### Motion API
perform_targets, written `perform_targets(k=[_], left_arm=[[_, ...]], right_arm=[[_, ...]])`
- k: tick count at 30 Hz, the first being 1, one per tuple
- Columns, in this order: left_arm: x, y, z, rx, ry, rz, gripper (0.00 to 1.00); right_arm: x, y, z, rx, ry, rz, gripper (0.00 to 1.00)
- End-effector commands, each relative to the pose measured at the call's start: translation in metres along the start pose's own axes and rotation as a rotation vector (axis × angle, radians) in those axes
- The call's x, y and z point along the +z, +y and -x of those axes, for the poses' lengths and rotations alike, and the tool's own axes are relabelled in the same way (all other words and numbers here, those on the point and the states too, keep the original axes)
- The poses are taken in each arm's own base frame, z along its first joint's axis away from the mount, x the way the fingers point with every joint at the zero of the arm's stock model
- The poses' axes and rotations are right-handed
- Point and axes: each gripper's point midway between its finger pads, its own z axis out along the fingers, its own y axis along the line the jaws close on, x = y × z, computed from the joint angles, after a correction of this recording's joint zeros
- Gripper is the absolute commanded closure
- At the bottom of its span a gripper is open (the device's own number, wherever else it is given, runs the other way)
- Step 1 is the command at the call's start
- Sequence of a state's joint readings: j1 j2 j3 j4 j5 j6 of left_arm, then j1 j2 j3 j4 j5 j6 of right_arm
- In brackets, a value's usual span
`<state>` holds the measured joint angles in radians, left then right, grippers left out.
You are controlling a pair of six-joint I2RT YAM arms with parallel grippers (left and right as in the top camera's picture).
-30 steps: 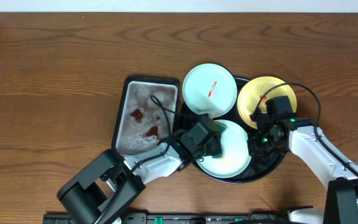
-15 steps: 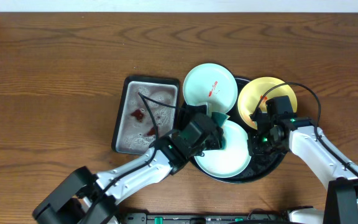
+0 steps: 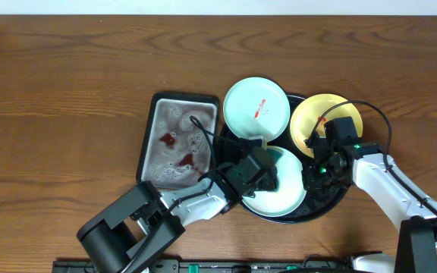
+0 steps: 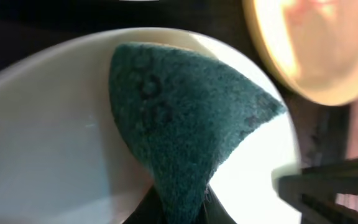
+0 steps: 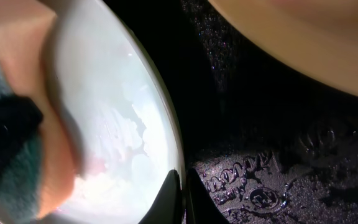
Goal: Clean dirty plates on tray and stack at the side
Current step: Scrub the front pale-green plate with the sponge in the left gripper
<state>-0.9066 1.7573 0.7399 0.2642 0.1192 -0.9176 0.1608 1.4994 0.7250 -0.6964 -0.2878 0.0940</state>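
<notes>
Brown wood table (image 3: 67,76) under everything. On it the black tray (image 3: 334,199), wet, with the grey metal tray (image 3: 149,136) just beside it, holding foamy water with red bits. Three plates on the black tray: smeared mint plate (image 3: 256,108) and yellow plate (image 3: 313,117) at the back, near mint plate (image 3: 288,196) in front. The green sponge (image 4: 179,118) is pressed on the near mint plate, pinched tight in my left gripper (image 4: 180,208). My right gripper (image 5: 180,186) is nipped closed on that plate's rim.
</notes>
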Motion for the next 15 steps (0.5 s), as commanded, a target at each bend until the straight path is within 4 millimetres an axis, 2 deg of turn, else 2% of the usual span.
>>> perform_targets(k=[1,4,10,12,15], left_arm=[[-0.008,0.036,0.007,-0.044,-0.028,0.134,0.93],[-0.021,0.034,0.019,-0.019,-0.078,0.154,0.93],[-0.051,0.001,0.040,0.086,-0.151,0.055,0.93],[-0.055,-0.006,0.044,0.086,-0.169,0.030,0.93],[-0.051,-0.013,0.048,0.088,-0.190,0.002,0.93]], right_arm=[[-0.001,0.002,0.003,-0.020,-0.004,0.008,0.99],[-0.001,0.002,0.003,-0.020,-0.004,0.008,0.99],[-0.001,0.002,0.003,-0.020,-0.004,0.008,0.99],[-0.001,0.002,0.003,-0.020,-0.004,0.008,0.99],[-0.001,0.002,0.004,-0.020,-0.004,0.008,0.99]])
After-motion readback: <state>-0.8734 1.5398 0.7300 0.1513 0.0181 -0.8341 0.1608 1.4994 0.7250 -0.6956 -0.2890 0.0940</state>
